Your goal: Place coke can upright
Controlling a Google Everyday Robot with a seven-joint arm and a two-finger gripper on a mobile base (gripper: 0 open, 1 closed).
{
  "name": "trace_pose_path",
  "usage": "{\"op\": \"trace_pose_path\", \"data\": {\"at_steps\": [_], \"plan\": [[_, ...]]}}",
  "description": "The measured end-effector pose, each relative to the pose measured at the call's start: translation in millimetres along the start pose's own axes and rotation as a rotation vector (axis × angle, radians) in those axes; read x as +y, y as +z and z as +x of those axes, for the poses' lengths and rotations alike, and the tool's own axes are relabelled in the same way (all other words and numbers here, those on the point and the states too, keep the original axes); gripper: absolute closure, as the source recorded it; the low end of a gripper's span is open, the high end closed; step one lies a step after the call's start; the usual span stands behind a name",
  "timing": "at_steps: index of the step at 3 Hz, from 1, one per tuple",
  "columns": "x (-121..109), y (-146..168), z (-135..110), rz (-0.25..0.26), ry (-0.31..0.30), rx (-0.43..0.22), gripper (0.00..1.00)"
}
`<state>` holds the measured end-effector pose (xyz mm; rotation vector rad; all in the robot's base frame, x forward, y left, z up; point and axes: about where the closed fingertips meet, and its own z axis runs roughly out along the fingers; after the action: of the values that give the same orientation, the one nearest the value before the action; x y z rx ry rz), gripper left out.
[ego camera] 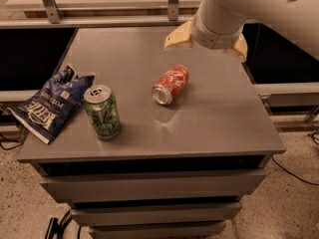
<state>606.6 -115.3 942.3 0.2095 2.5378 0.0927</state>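
Note:
The coke can (170, 84) is red-orange with a white script logo. It lies on its side near the middle of the grey table (219, 123), with its silver top facing front-left. My gripper (208, 43) hovers above the table just behind and to the right of the can, not touching it. Its two cream fingers (177, 37) stand wide apart on either side of the white wrist, open and empty.
A green patterned can (102, 111) stands upright at the front left. A blue chip bag (50, 102) lies at the table's left edge. A rail with metal posts (47, 1) runs behind the table. Drawers sit below the tabletop.

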Motion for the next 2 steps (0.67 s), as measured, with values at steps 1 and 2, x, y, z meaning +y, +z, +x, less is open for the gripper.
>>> {"op": "trace_pose_path", "data": {"at_steps": [1,2], "plan": [[0.5,-0.4,-0.8,-0.003,0.0,-0.004,0.0],[6.4,3.4,-4.0,-0.026,0.073,0.022,0.0]]}}
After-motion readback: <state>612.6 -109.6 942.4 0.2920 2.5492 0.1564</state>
